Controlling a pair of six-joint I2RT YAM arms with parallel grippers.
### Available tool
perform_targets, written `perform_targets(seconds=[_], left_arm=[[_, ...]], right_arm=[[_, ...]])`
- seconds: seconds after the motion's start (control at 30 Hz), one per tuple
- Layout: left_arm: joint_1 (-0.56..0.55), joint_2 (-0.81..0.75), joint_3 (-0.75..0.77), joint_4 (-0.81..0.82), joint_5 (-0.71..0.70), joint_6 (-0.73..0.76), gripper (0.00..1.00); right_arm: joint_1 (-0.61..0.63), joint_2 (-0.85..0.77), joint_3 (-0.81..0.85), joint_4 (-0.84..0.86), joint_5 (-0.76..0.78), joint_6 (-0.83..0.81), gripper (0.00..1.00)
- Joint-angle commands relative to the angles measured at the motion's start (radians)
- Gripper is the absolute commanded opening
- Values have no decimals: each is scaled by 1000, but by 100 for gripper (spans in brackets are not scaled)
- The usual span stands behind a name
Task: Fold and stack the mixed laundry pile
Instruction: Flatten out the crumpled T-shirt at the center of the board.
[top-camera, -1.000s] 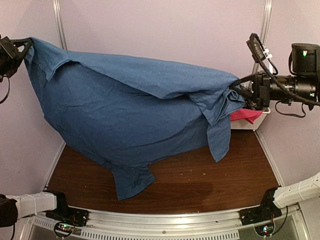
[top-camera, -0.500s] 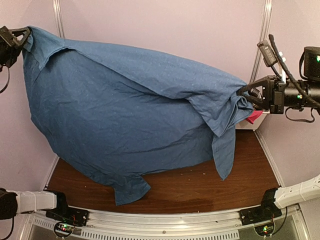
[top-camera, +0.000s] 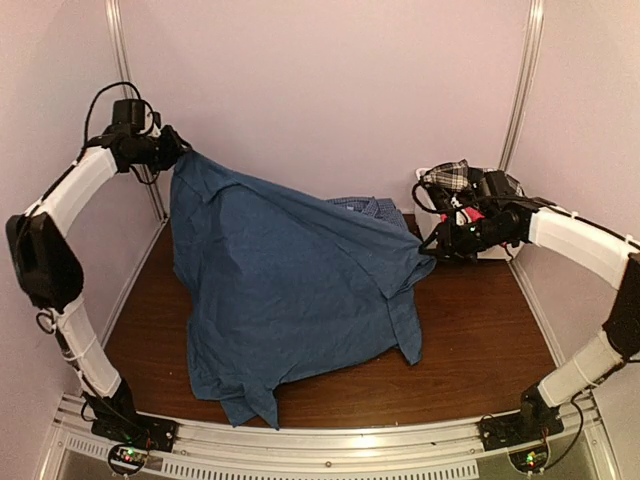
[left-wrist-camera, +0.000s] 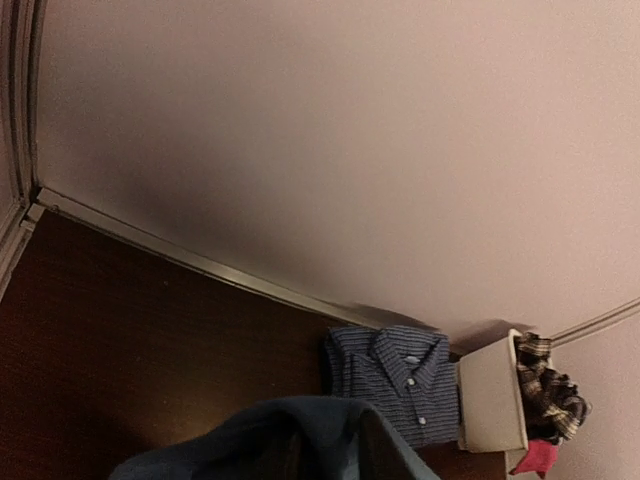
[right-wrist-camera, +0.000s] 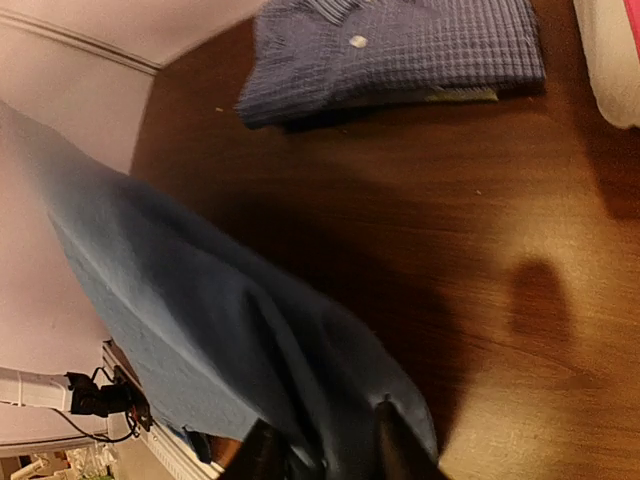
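The dark blue T-shirt (top-camera: 280, 290) hangs stretched wide, lower hem resting on the table (top-camera: 480, 340), folded checked shirt (top-camera: 368, 206) lying behind.

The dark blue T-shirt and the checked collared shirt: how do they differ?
The dark blue T-shirt is plain; the checked collared shirt has fine checks and buttons. The T-shirt hangs unfolded between the left gripper and the right gripper, its hem on the table; the checked shirt lies folded beside the white bin. Both are blue.
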Motion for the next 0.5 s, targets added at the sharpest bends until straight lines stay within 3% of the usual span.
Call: perform_targets(seconds=[0.0,0.07,0.1,0.17,0.27,0.47], left_arm=[[21,330,217,-20,-73,105,56],[20,416,330,-122,-60,114,78],[11,416,336,-147,-65,125,95],[-9,358,270,-160,-105,154,98],[-33,237,52,-162,-98,171,98],[-144,-18,-385,-191,-97,171,95]], right_arm=[[-40,172,143,-23,44,13,70],[-39,178,198,-70,150,-7,87],[-37,173,220,-103,201,-27,90],[-33,151,213,-124,228,-58,90],[9,115,130,-86,161,-89,84],[228,188,75,-77,104,-144,78]])
